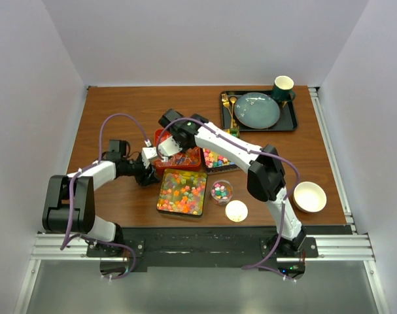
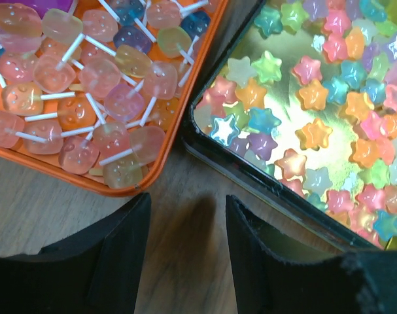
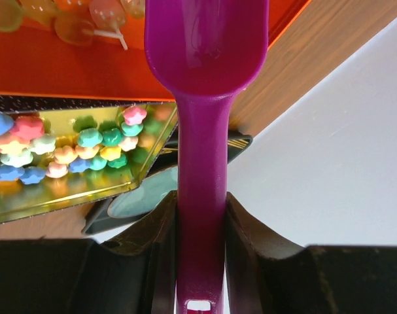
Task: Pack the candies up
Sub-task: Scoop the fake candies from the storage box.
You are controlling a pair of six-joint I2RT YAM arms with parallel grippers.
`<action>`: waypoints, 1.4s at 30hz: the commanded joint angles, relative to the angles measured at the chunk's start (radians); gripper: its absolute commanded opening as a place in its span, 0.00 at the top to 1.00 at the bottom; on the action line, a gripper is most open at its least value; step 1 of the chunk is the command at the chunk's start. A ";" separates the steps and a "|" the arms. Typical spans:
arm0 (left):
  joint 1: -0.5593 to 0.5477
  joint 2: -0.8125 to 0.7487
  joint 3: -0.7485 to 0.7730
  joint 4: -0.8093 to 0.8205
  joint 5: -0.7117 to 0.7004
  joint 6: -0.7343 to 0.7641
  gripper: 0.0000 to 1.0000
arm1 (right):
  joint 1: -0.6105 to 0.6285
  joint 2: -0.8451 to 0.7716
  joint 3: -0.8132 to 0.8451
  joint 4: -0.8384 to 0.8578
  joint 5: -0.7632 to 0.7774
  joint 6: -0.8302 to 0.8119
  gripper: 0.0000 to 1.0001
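a brown wooden table is enclosed by plain white walls. the candies, small glossy star-shaped sweets in pastel colours, are spread in a square gold-lined tin between the two arms, and more are gathered in a small clear cup just beside it. a shallow orange tray of translucent lollipops is set just beside the tin's corner. the left gripper is held low over bare wood at that corner, its jaws partly apart with nothing between them. the right gripper is clamped on the handle of a purple plastic scoop, whose bowl is poised over the orange tray's wall. lollipops could be scooped in place of the sweets if the bowl is dipped there. the tin could be shoved or tipped by the left fingers, so near its rim, and sweets scattered. an overfilled scoop could be spilled beside the narrow cup.
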 commanded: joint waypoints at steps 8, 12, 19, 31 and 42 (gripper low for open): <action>-0.003 0.010 -0.022 0.101 0.074 -0.066 0.47 | -0.051 -0.032 0.084 -0.066 0.053 -0.034 1.00; -0.003 0.014 -0.023 0.115 0.077 -0.072 0.47 | -0.068 -0.046 0.063 -0.058 0.064 -0.050 1.00; -0.003 0.016 -0.029 0.138 0.081 -0.109 0.48 | -0.092 -0.048 0.038 -0.024 0.079 -0.089 1.00; -0.001 0.043 -0.025 0.184 0.064 -0.174 0.49 | -0.104 -0.149 -0.186 -0.009 0.070 -0.187 1.00; -0.001 0.045 -0.046 0.190 0.081 -0.184 0.50 | -0.112 -0.101 -0.108 0.039 0.107 -0.176 1.00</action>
